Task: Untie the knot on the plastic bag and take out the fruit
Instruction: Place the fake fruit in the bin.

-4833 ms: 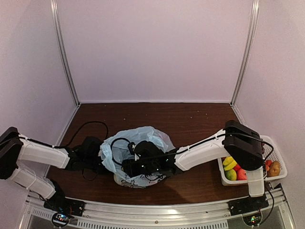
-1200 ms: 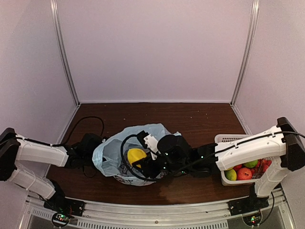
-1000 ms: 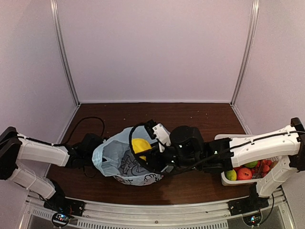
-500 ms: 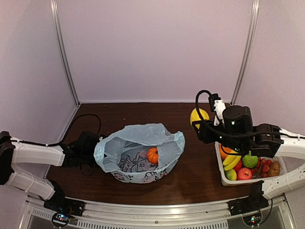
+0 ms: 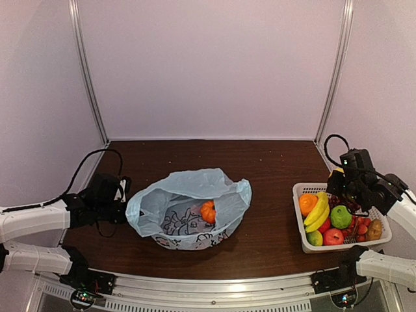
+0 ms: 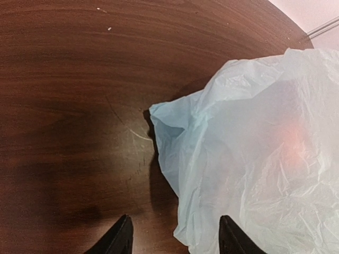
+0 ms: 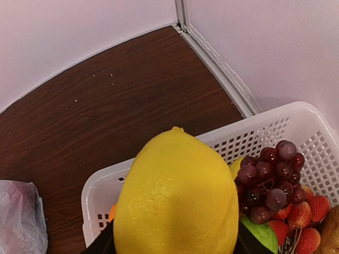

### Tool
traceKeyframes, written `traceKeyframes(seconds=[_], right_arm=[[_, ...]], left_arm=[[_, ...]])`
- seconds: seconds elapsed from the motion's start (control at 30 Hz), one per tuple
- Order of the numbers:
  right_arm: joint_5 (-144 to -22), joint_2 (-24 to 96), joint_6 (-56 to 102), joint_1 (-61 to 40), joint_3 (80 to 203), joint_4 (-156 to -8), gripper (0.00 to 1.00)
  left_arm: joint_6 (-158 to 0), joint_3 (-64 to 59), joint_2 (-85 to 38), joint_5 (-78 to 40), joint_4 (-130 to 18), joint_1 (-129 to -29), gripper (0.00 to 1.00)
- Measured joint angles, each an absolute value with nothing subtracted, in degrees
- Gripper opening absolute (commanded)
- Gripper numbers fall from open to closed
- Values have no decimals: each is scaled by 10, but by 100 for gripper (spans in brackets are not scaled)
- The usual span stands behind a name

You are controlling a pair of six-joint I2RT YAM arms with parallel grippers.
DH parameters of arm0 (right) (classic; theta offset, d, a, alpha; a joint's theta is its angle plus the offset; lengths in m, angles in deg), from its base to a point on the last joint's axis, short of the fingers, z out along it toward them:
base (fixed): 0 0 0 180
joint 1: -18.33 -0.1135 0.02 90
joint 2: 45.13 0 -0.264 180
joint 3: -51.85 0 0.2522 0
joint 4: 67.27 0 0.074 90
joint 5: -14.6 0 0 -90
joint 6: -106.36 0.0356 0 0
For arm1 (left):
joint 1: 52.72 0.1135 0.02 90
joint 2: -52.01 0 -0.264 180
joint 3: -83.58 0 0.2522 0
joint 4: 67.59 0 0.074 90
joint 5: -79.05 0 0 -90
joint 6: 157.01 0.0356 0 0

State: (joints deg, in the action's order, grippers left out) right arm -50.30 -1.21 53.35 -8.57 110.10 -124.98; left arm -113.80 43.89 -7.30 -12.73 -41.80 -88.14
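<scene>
Left gripper [image 6: 175, 228]: fingers apart, empty, just beside the open plastic bag [image 6: 254, 148]. One tangerine lies inside. Right gripper [image 7: 172, 242] clamps the lemon [image 7: 177, 196] above the white basket [image 7: 132, 174] rim. Risk: released here, the lemon hits the rim and rolls onto the table [image 5: 273, 162].

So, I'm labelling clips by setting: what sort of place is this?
Probably a lab test booth: plain pale walls with metal corner rails, a dark wooden table, two white robot arms.

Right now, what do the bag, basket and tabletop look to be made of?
Bag: thin, translucent light blue plastic film, crinkled and slightly glossy. Basket: white rigid-looking plastic, probably moulded, its walls pierced with regular holes. Tabletop: dark brown wood grain, smooth; real wood or laminate, I cannot tell.
</scene>
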Motion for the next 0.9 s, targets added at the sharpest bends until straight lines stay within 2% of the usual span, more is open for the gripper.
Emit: traceKeyframes(seconds=[0.37, 0.73, 0.8, 0.9], right_arm=[[-537, -97, 634, -49, 1064, -1361, 34], [-555, -69, 640, -49, 1043, -1364, 40], [-552, -44, 632, -48, 1043, -1352, 46], [-549, -16, 627, -46, 1043, -1331, 66]], left_arm=[[-1110, 407, -43, -128, -349, -853, 60], [-1079, 337, -11, -127, -300, -849, 62], [-1078, 335, -9, -127, -295, -849, 62], [-1075, 335, -3, -127, -281, -849, 64]])
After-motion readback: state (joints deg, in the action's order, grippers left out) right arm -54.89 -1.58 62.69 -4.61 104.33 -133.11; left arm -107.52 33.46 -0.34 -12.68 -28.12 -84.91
